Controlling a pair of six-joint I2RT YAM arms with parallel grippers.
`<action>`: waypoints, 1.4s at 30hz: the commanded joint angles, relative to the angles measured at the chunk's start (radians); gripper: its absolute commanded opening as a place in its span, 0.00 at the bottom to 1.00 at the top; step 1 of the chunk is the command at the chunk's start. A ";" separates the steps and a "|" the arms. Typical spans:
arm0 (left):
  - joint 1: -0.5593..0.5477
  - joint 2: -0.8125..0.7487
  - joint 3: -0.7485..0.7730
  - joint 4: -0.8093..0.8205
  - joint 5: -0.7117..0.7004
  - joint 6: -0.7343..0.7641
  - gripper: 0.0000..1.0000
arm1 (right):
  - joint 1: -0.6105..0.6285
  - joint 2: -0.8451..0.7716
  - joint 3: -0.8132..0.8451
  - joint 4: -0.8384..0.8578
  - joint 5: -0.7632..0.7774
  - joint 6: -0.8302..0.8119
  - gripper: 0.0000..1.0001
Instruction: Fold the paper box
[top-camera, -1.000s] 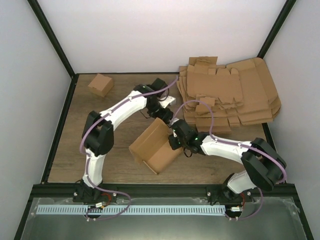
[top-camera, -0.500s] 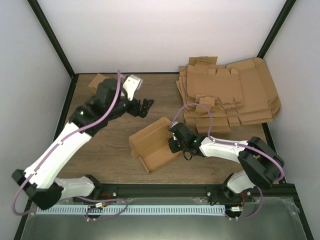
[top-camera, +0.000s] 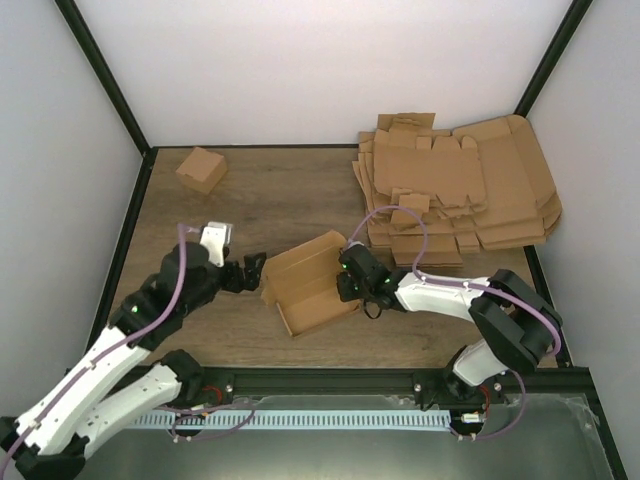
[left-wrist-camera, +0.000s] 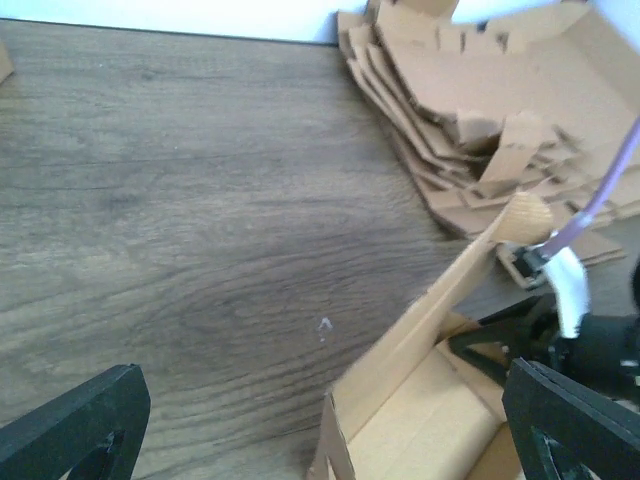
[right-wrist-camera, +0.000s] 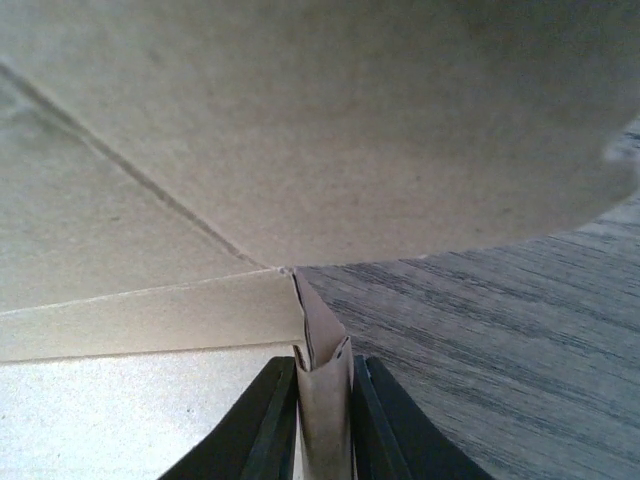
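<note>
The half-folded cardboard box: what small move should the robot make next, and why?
Probably ease the open left gripper rightward to the nearest wall of the paper box. The right gripper pinches a flap on the opposite side, and the tray looks unfinished.

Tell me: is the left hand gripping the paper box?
No, the left hand is wide open next to the paper box, not clamped on it.

Walls (top-camera: 330, 60): plain white, at back and both sides.
Frame posts (top-camera: 103, 75): black, slanting in the corners.
Table (top-camera: 280, 190): dark wood-grain top.
Near edge: grey metal tray (top-camera: 560, 440), pale slotted rail (top-camera: 330, 420).
Light: soft, even.
</note>
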 joint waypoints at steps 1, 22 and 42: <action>0.001 -0.131 -0.102 0.114 0.045 -0.101 1.00 | -0.001 0.006 0.043 -0.011 0.031 0.041 0.18; 0.003 0.346 0.101 0.077 0.234 0.365 0.89 | 0.003 -0.010 0.024 -0.031 0.007 -0.098 0.28; 0.001 0.595 0.267 0.028 0.405 0.510 0.63 | 0.031 -0.117 -0.029 -0.172 -0.043 -0.038 0.56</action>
